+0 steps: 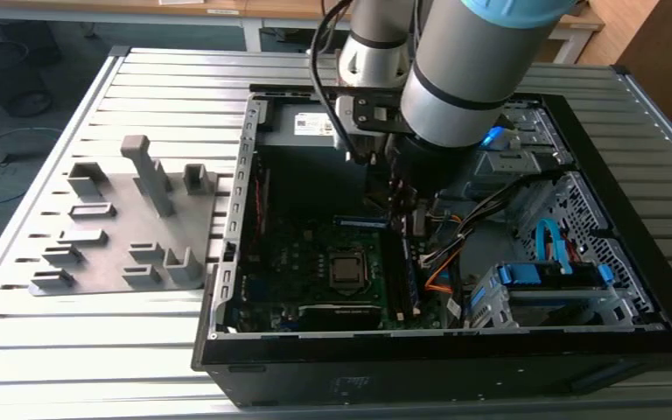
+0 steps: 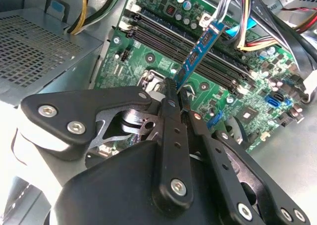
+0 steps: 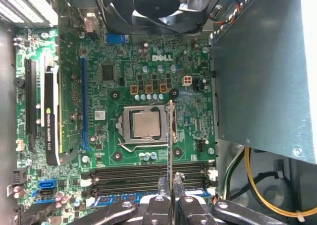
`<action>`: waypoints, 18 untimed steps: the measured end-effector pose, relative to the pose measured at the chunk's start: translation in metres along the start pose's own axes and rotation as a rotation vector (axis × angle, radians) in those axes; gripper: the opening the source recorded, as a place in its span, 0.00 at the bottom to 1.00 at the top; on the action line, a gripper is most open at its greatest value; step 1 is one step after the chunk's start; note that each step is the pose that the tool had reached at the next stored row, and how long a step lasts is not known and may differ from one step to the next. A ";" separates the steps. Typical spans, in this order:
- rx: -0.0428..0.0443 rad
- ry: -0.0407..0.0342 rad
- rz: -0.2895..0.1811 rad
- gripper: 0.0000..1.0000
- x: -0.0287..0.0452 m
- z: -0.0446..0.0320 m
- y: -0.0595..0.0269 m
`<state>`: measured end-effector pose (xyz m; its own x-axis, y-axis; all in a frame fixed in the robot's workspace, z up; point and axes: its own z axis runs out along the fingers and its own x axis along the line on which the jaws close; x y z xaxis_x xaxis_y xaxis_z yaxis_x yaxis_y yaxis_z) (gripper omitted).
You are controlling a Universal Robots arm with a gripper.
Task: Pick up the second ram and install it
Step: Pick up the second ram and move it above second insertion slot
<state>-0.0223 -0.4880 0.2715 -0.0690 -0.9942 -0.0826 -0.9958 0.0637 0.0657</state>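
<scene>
Blue-green circuit board showed between the fingertips of the gripper [image 2: 176, 88]. Its jaws were pinched on one short end of the second ram [image 2: 198, 51], so the pick-up was done. The stick reached from the claw toward the motherboard [image 3: 124, 71] inside the open computer case [image 1: 225, 262]. In the first wrist view it appeared edge-on beside the processor socket [image 3: 146, 124] and crossed the black memory slots [image 3: 138, 174].

It did not lie along any slot, so by my reading seating it remained to be done. Whether its far end touched the board could not be told. The grey fixture plate [image 1: 102, 254] lay on the slatted table at the exterior view's left, apart from the case.

White lettering was printed on the motherboard below the fan [image 3: 156, 7]. The finer print around it was too small to make out.
</scene>
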 end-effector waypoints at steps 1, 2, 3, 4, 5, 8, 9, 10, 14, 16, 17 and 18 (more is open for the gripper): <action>0.0000 -0.0001 0.000 0.14 0.0001 0.0018 -0.0001; 0.0000 -0.0001 0.000 0.14 0.0003 0.0038 -0.0002; 0.0000 -0.0001 0.000 0.14 0.0004 0.0056 -0.0003; 0.0000 -0.0002 0.000 0.14 0.0005 0.0074 -0.0004; 0.0000 -0.0001 0.000 0.14 0.0007 0.0092 -0.0005; 0.0000 -0.0002 0.000 0.14 0.0011 0.0146 -0.0009; 0.0000 -0.0002 0.000 0.14 0.0013 0.0164 -0.0009; 0.0000 -0.0001 0.000 0.14 0.0014 0.0176 -0.0009; 0.0013 0.0011 0.000 0.14 0.0016 0.0181 0.0019; 0.0037 0.0011 -0.001 0.14 0.0021 0.0186 0.0085; 0.0039 0.0011 -0.001 0.14 0.0022 0.0188 0.0108; 0.0040 0.0010 -0.001 0.14 0.0023 0.0189 0.0119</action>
<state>-0.0354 -0.4879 0.2533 -0.0682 -0.9943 -0.0817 -0.9961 0.0632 0.0616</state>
